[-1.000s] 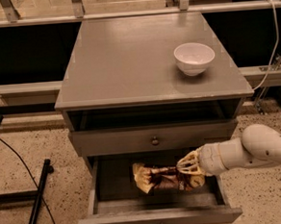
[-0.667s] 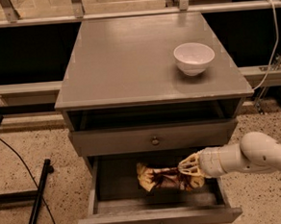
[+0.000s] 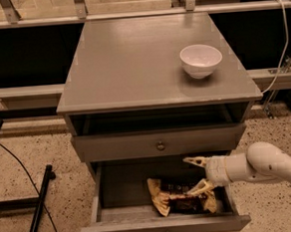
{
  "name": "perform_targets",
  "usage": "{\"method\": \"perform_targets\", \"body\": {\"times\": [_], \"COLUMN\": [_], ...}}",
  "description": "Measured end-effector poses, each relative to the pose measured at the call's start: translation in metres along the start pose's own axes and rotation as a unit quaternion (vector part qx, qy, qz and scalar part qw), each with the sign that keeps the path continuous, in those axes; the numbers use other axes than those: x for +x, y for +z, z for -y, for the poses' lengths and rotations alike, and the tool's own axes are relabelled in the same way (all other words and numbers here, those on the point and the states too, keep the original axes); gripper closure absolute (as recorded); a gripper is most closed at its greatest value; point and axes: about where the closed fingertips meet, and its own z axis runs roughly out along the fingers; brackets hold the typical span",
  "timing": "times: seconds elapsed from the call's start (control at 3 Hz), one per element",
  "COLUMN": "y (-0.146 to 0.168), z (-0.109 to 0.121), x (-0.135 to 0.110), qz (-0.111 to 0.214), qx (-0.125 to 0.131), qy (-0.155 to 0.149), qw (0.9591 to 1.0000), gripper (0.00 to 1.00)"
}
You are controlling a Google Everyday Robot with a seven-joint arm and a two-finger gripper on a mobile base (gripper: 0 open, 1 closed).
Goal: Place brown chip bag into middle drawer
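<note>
The brown chip bag point(image 3: 180, 199) lies flat on the floor of the open middle drawer point(image 3: 121, 185), near its front right. My gripper point(image 3: 196, 174) reaches in from the right on a white arm point(image 3: 261, 166), just above the bag's right end. Its fingers are spread apart: the upper fingertip point(image 3: 192, 160) is clear of the bag and the lower one point(image 3: 200, 187) is at the bag's top edge. The gripper holds nothing.
A white bowl point(image 3: 201, 59) stands on the cabinet top point(image 3: 132, 64) at the right. Above the open drawer is a shut shallower drawer front with a round knob point(image 3: 160, 146). A black stand and cable point(image 3: 39, 205) lie on the floor at left.
The gripper was closed on the bag's right end; now its fingers have spread and the bag rests in the drawer, slightly nearer the front.
</note>
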Motion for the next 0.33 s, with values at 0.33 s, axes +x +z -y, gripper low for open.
{"method": "perform_targets", "body": {"times": [0.33], "y": [0.0009], "z": [-0.0003], "x": [-0.0004], "qz": [0.001], "qx": [-0.001], "qy": [0.000], "qw": [1.0000], "gripper": [0.00]}}
